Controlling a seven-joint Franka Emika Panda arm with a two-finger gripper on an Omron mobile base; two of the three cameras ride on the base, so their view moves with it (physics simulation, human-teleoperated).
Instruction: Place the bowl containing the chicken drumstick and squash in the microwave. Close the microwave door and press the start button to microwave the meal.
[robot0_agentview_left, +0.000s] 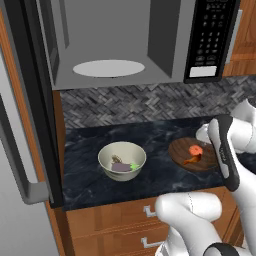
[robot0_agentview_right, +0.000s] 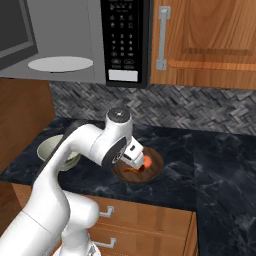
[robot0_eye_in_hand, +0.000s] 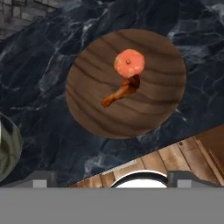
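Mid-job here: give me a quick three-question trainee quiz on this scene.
1. True or false: the microwave door is shut.
2. Which holds the drumstick and squash: A) the cream bowl, B) the wooden bowl, C) the turntable?
3. Fill in: the gripper hangs above the wooden bowl with its jaws ____.

Key: 1 false, it stands open; 2 B; 3 open.
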